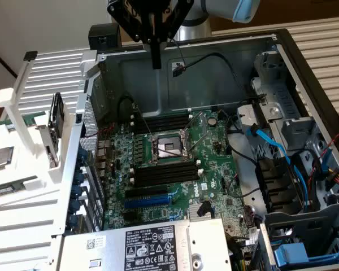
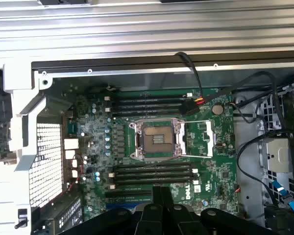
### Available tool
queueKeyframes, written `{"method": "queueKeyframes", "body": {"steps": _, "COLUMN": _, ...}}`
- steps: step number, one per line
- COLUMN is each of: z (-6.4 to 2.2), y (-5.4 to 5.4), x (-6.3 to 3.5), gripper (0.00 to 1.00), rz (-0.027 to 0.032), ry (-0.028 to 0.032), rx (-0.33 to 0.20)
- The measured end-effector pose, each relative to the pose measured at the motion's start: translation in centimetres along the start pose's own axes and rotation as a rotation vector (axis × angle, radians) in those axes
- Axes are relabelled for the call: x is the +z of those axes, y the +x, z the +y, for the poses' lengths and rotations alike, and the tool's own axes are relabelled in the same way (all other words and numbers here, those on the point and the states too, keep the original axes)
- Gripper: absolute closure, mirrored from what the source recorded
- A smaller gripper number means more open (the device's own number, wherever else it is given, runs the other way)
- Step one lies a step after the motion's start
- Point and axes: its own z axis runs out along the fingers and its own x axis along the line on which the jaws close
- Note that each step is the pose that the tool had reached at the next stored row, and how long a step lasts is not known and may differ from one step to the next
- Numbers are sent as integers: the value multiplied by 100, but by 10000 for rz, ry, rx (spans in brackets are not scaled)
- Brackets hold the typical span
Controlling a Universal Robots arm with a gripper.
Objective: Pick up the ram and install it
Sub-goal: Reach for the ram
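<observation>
The ram [image 1: 12, 187] lies as a thin dark-green stick with a pale label in a white holder, outside the case on the exterior view's left. My gripper [image 1: 156, 61] hangs high over the back of the open computer case, far from the ram. Its two dark fingers [image 2: 158, 196] are pressed together with nothing between them. Below it lies the green motherboard [image 1: 212, 144], which has black memory slots [image 1: 164, 174] on the near side of the processor socket [image 1: 168, 148] and more slots [image 1: 161, 122] on the far side. These slots [image 2: 152, 172] look unfilled in the wrist view.
A silver processor chip [image 1: 1, 157] rests on the white rack, and another green strip [image 1: 21, 119] lies behind a white post. The power supply [image 1: 150, 248] sits at the case's near edge in the exterior view. Black and blue cables [image 1: 271, 148] and drive bays crowd the exterior view's right.
</observation>
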Motion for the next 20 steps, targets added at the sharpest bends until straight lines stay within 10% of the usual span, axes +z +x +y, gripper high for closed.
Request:
{"method": "queueKeyframes", "body": {"steps": 14, "z": 8, "y": 1, "x": 0, "gripper": 89, "rz": 0, "ry": 2, "rx": 1}}
{"method": "queueKeyframes", "body": {"steps": 20, "z": 140, "y": 45, "x": 7, "gripper": 89, "rz": -3, "ry": 31, "rx": 0}}
